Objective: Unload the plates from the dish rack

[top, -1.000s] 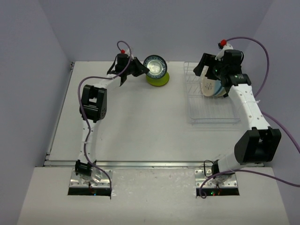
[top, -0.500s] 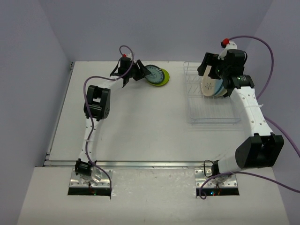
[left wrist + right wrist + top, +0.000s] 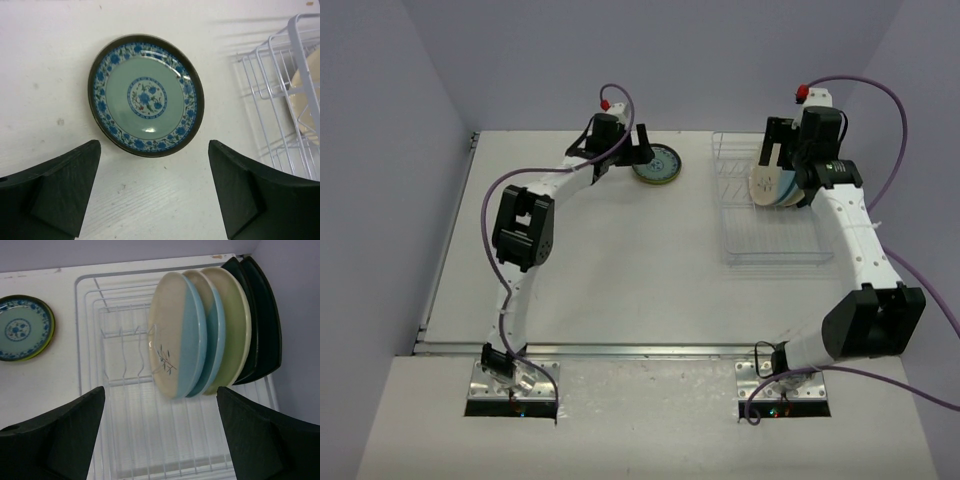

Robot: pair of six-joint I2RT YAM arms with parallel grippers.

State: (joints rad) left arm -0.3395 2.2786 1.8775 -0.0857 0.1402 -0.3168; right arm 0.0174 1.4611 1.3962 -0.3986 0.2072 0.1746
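Note:
A teal-patterned plate (image 3: 146, 95) lies flat on the table, stacked on a lime-green plate (image 3: 48, 336) whose rim shows beneath it. My left gripper (image 3: 154, 150) hovers open just short of it, both fingers clear of the rim. The white wire dish rack (image 3: 90, 340) holds several plates on edge. A cream and light-blue plate (image 3: 177, 335) stands in front, and dark-teal plates (image 3: 262, 320) stand at the back. My right gripper (image 3: 160, 395) is open above the rack, facing the front plate's lower edge and holding nothing.
The two stacked plates (image 3: 657, 163) sit at the table's back middle, left of the rack (image 3: 775, 245). The rack stands at the back right, close to the right wall. The left arm's elbow (image 3: 525, 225) hangs over the left side of the table.
My left gripper opened and let go of the teal-patterned plate, which went from tilted to flat on the lime-green one. The right gripper turned in over the racked plates.

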